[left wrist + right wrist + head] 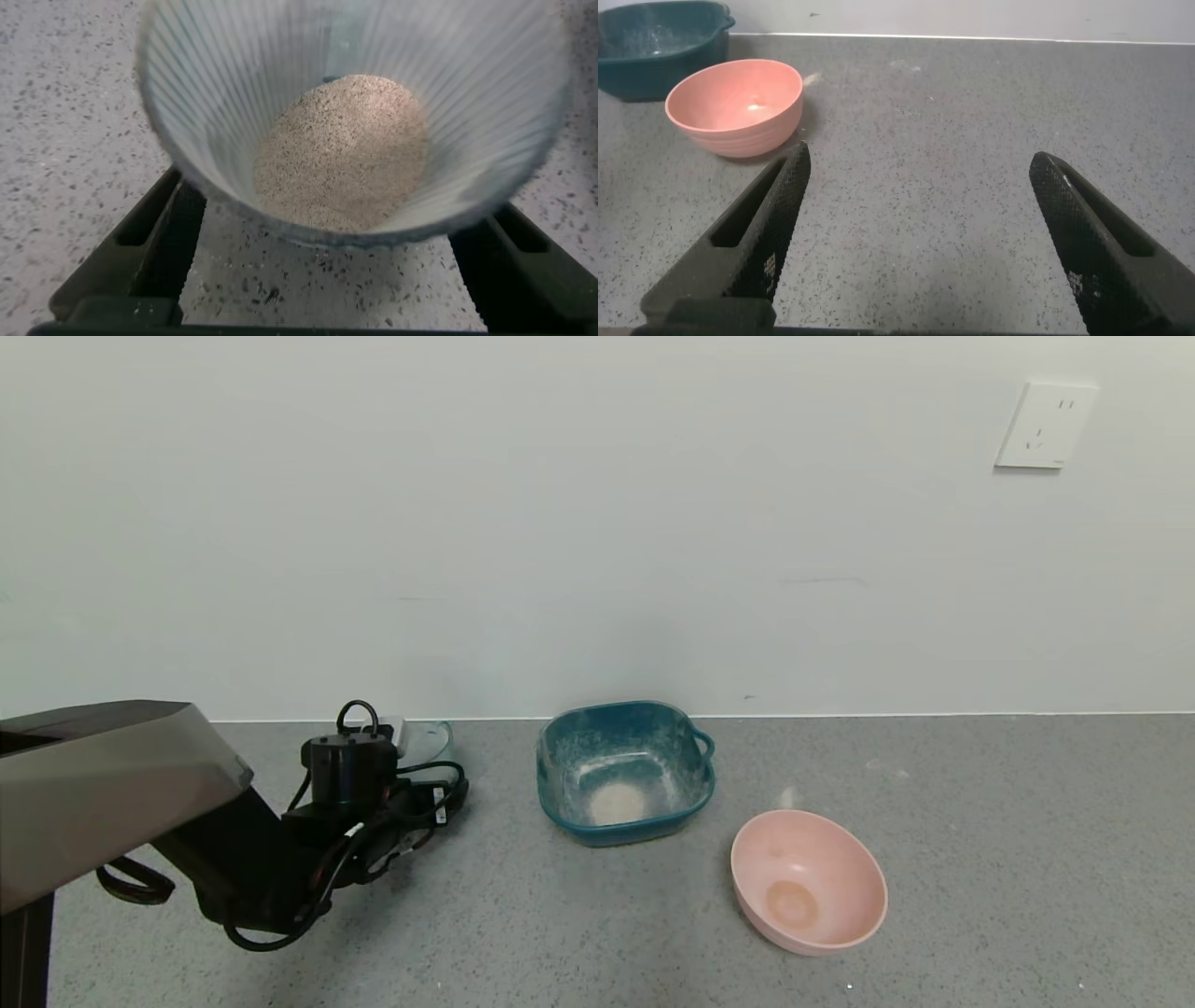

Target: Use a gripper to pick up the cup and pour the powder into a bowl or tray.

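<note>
The pale ribbed cup (432, 741) stands on the grey table by the wall, at the left. In the left wrist view the cup (234, 84) fills the frame, with a heap of beige powder (341, 154) inside. My left gripper (418, 777) (329, 222) is open, with a black finger (173, 233) on each side of the cup below its rim; the fingertips are hidden under it. The teal squarish dish (693, 775) sits to the right and holds a small pale heap of powder (616, 803). My right gripper (918, 201) is open and empty above bare table.
A round pink bowl (822, 859) with an orange-tan stain sits right of the dish, nearer to me; it also shows in the right wrist view (735, 105), next to the dish (654, 47). A white wall with a socket (1046, 425) closes the table's far edge.
</note>
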Controlling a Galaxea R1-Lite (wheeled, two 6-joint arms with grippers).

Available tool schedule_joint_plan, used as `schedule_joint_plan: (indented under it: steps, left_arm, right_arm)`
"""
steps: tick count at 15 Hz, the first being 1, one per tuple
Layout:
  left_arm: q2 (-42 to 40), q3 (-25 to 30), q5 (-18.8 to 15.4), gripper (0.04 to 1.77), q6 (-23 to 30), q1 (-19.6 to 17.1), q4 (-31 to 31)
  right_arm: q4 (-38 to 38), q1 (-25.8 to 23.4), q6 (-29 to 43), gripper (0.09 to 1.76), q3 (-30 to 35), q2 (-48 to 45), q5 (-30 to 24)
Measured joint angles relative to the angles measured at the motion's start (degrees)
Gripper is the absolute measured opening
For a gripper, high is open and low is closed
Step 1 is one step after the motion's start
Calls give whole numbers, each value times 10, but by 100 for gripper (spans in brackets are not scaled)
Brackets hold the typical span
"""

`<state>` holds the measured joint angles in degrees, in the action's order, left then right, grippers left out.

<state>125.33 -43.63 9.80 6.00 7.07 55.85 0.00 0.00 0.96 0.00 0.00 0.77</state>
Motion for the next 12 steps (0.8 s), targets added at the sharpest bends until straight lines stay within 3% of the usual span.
schedule_joint_plan:
  steps: [5, 12]
  left_arm:
    - [-128, 19, -2, 167, -17, 3, -123]
    - [-397, 14, -2, 170, -44, 3, -330]
  right_arm:
    - [0, 0, 0, 171, 0, 0, 0]
    - [0, 0, 0, 171, 0, 0, 0]
